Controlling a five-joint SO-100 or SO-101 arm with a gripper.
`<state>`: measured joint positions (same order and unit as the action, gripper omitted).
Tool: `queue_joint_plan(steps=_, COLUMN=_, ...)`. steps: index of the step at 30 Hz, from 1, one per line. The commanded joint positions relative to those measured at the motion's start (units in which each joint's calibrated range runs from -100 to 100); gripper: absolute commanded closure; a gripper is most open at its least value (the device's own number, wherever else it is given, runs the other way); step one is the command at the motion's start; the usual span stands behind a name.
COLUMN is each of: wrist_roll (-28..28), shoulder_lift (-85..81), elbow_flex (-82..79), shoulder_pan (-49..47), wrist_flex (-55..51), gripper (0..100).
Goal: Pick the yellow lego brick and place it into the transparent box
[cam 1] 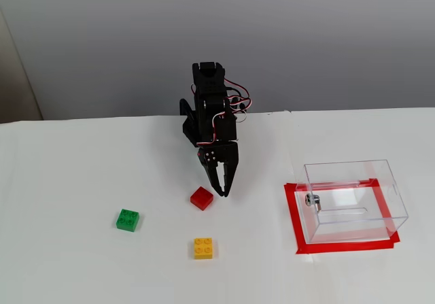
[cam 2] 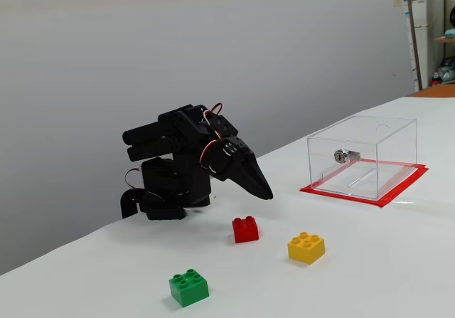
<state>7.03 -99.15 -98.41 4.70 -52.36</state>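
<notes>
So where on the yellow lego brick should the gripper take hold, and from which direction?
Probably from straight above, closing on two opposite flat side walls. The yellow lego brick sits flat on the table, studs up, apart from the red brick and green brick, so its sides are clear. The studded top offers no grip. The gripper hangs nearer the red brick, apparently shut and empty.
</notes>
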Motion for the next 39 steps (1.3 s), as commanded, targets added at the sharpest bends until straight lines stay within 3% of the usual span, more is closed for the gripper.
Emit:
queue_joint_plan(steps=1, wrist_roll=0.2, shoulder_lift=-0.5, elbow_flex=-0.9, shoulder_pan=0.1, wrist_flex=1.0, gripper=99)
queue_joint_plan(steps=23, wrist_roll=-0.1, shoulder_lift=-0.5, elbow_flex=-0.1, shoulder_pan=0.0, wrist_flex=1.1, gripper=98)
queue_joint_plan(steps=39, wrist_roll=-0.1, shoulder_lift=0.5, elbow_flex=16.9, shoulder_pan=-1.9, wrist_flex=-0.2, gripper=95)
